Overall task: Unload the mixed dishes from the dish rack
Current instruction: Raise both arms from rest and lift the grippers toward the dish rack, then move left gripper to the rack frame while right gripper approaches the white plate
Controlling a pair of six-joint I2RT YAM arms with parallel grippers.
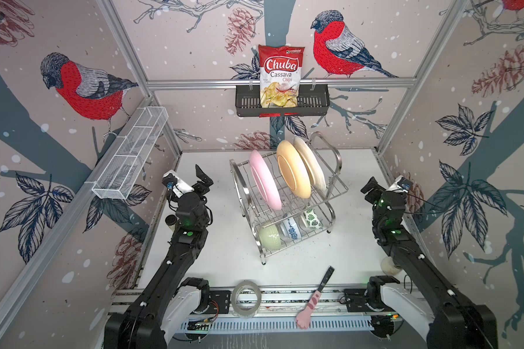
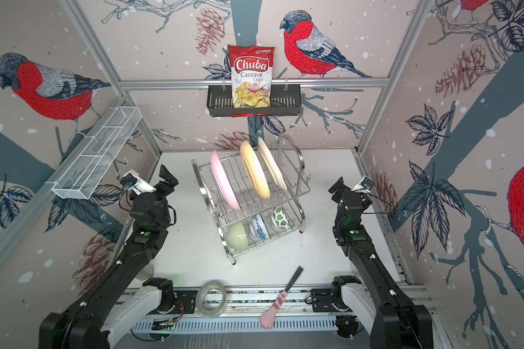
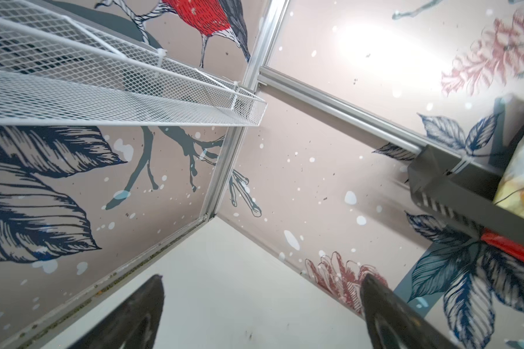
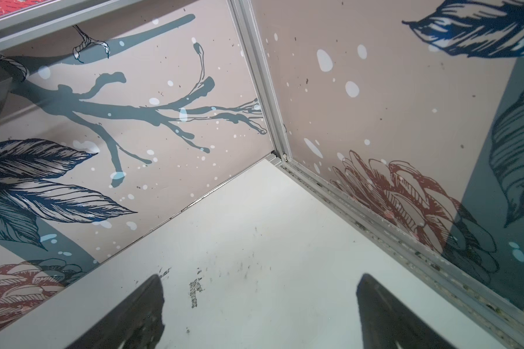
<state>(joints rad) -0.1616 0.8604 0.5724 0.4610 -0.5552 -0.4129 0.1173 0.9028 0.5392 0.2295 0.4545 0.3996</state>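
Note:
The steel wire dish rack (image 1: pixel 330 151) (image 2: pixel 300 160) stands mid-table, shown in both top views. Its upper tier holds a pink plate (image 1: pixel 265 181), a tan-yellow plate (image 1: pixel 292 169) and a cream plate (image 1: pixel 310 163), all on edge. On the lower tier lie a pale green bowl (image 1: pixel 270 237), a blue-patterned bowl (image 1: pixel 291 231) and a green-leaf-print bowl (image 1: pixel 310 219). My left gripper (image 1: pixel 204 181) (image 3: pixel 262 302) hovers open left of the rack, apart from it. Right of the rack, my right gripper (image 1: pixel 368 187) (image 4: pixel 259 299) is open too. Both wrist views show bare table and walls.
A black slotted basket (image 1: pixel 245 105) with a chips bag (image 1: pixel 282 75) hangs on the back wall. A white mesh tray (image 1: pixel 130 157) runs along the left wall. A tape roll (image 1: pixel 246 297) and a pink-handled knife (image 1: pixel 315 299) lie at the front edge. A jar (image 1: pixel 170 220) sits beside the left arm.

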